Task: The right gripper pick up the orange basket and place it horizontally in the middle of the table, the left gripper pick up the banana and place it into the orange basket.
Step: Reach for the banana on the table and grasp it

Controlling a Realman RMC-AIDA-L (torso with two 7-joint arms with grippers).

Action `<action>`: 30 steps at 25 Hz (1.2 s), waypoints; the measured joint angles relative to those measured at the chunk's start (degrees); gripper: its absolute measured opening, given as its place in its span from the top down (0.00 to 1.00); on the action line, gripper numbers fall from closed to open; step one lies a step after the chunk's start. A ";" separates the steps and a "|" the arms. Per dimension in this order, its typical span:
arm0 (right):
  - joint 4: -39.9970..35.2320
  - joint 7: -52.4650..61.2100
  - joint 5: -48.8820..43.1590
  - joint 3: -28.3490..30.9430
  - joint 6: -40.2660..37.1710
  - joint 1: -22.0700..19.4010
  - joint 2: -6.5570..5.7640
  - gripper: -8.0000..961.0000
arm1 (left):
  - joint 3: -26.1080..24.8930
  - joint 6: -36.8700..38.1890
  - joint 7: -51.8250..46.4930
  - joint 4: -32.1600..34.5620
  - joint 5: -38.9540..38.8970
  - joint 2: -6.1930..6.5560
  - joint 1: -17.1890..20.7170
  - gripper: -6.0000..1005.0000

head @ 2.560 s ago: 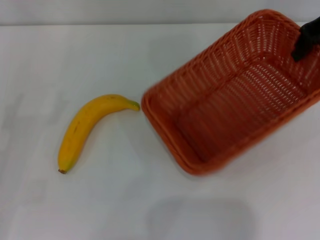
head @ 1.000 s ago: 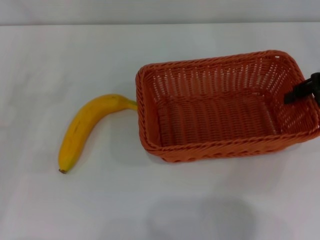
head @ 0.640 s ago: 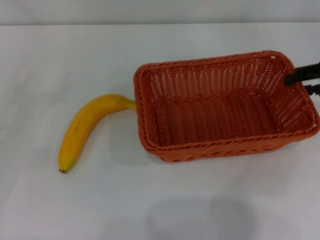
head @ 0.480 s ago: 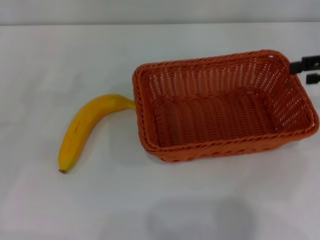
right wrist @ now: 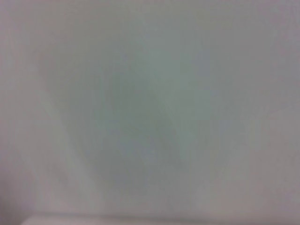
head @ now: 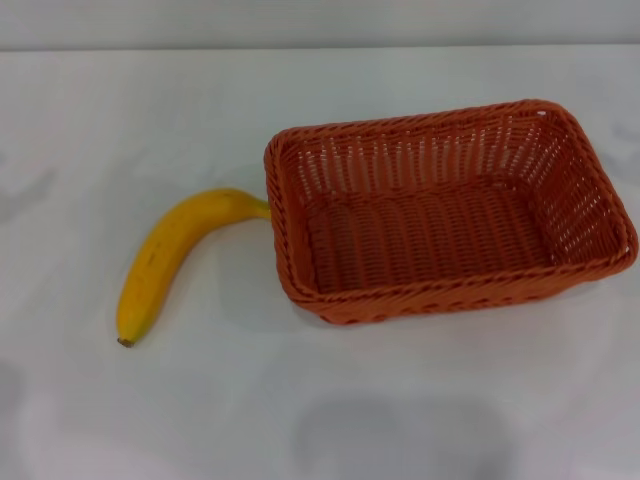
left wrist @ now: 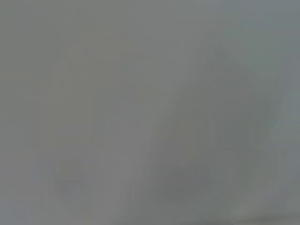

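The orange basket [head: 440, 210] rests flat on the white table [head: 200, 110], lying lengthwise across the head view, right of centre, and it is empty. The yellow banana [head: 165, 258] lies on the table to its left, its stem tip touching or nearly touching the basket's left wall. Neither the left gripper nor the right gripper shows in any view. Both wrist views hold only a plain pale surface.
Bare white tabletop surrounds the banana and basket on the left, near and far sides. A faint shadow [head: 400, 440] falls on the table near the front edge. The table's far edge runs along the top of the head view.
The basket was swung from a tilted, diagonal pose to lying flat and lengthwise. The right gripper let go of its right rim and drew away out of the head view. The banana stayed put.
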 joint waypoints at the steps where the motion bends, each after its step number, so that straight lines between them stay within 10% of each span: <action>1: 0.18 -2.91 2.84 0.02 1.30 -0.98 0.55 0.18 | 0.03 0.67 -1.54 -0.85 4.76 0.61 -1.73 0.12; 7: 2.84 -15.22 15.78 0.09 4.68 -3.12 2.58 0.18 | 0.09 2.94 -5.90 -1.15 26.07 3.63 -8.93 0.12; 12: 4.60 -19.24 21.22 0.09 3.99 -5.18 2.18 0.18 | 0.10 2.45 -7.08 0.50 37.79 3.55 -16.01 0.12; 20: 4.41 -21.70 22.19 0.10 3.30 -6.48 2.54 0.18 | 0.10 -3.65 -10.70 9.29 54.57 2.06 -24.74 0.12; 30: 4.88 -28.26 22.94 0.10 3.44 -7.26 4.08 0.18 | 0.03 -18.39 -20.65 23.21 67.10 -3.08 -30.66 0.12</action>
